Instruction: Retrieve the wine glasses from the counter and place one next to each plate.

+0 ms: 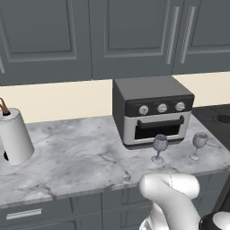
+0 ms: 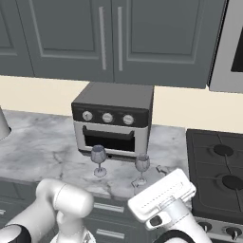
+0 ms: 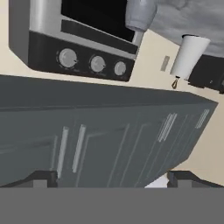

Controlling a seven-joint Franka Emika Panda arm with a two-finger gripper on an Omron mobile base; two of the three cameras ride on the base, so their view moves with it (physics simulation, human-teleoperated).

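Two wine glasses stand upright on the marble table [image 1: 81, 152], near its front edge and just in front of the toaster oven [image 1: 152, 110]. The left wine glass [image 1: 159, 148] sits before the oven's door, its foot flat on the marble; the right wine glass [image 1: 198, 145] stands a little apart from it, off the oven's right front corner. Neither glass touches the other or the oven. In the right base view the same pair shows, with the left one [image 2: 98, 159] under the oven door and the right one [image 2: 141, 168] nearer the stove.

The toaster oven is dark grey with a silver front, three round knobs in a row and a dark window below them; it sits toward the back of the table against the cream wall. To the right of the table lies the black stove [image 2: 220, 175] with its burners. At the far left of the table stands a white paper towel roll [image 1: 15, 136] on a holder with a brown top. Dark grey cabinets [image 1: 90, 36] hang above, and grey drawer fronts run below the marble.

The gripper [image 3: 111, 179] is rolled over: its jaws stand wide open, their two dark tips well apart, holding nothing. The oven's knobs and the cabinets appear upside down in the hand view.
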